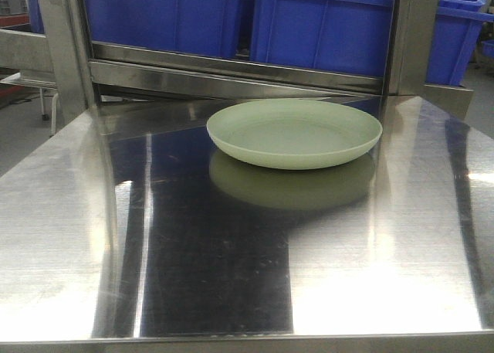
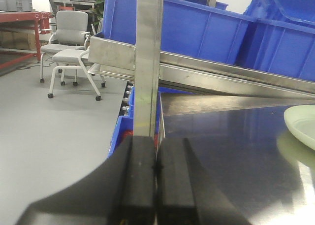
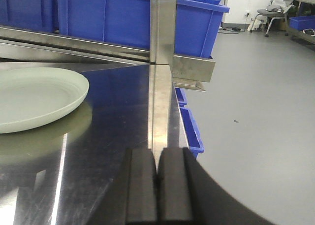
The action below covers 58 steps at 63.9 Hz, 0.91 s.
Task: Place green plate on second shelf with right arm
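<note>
Nearest us, our left gripper (image 2: 156,183) and right gripper (image 3: 157,185) both have their pads pressed together on nothing. Beyond them the green plate (image 1: 294,134) rests flat on the steel table (image 1: 401,252), toward its far edge, with blue bins (image 1: 324,28) behind it.

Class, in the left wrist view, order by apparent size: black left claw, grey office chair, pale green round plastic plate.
1. black left claw (nearness inflates it)
2. grey office chair
3. pale green round plastic plate, cropped
</note>
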Tool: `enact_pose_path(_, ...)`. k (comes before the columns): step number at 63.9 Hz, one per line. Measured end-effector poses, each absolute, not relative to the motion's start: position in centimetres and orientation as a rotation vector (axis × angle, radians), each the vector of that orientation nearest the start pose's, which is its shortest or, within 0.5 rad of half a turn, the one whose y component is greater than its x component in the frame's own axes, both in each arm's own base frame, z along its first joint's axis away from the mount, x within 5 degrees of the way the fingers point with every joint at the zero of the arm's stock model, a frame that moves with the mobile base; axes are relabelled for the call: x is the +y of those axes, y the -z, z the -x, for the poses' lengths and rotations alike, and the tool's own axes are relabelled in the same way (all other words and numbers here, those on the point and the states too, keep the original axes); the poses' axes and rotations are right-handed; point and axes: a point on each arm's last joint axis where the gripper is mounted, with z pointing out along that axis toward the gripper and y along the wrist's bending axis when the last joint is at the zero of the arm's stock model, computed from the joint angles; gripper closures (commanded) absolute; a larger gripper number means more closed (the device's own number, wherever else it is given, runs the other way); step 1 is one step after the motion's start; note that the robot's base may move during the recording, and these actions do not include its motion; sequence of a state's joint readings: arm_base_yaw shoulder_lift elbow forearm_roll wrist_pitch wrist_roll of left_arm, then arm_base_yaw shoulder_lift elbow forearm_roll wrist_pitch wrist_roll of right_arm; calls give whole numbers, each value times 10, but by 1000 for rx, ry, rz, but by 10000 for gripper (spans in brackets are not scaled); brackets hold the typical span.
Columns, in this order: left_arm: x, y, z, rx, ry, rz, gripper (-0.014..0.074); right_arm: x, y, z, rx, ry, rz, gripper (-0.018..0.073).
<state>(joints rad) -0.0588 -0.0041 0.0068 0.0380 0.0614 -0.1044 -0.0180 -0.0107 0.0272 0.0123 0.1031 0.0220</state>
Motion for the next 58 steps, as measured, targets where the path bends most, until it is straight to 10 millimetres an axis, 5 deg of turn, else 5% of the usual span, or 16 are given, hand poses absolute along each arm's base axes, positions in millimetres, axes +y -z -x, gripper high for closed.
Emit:
enact_pose_path(15, -3, -206, -56, 1548, 97, 8, 465, -1, -197, -57, 1587, -23, -49, 529)
enact_pose_path(31, -3, -206, -56, 1548, 97, 8, 465, -3, -219, -54, 1348, -196, -211, 529)
enact_pose_path(51, -3, -206, -56, 1548, 97, 8, 465, 0, -291, -34, 1137, -70, -60, 529)
enact_pose_path(58, -3, -206, -56, 1548, 97, 8, 465, -1, -316, -42, 1229, -52, -56, 527)
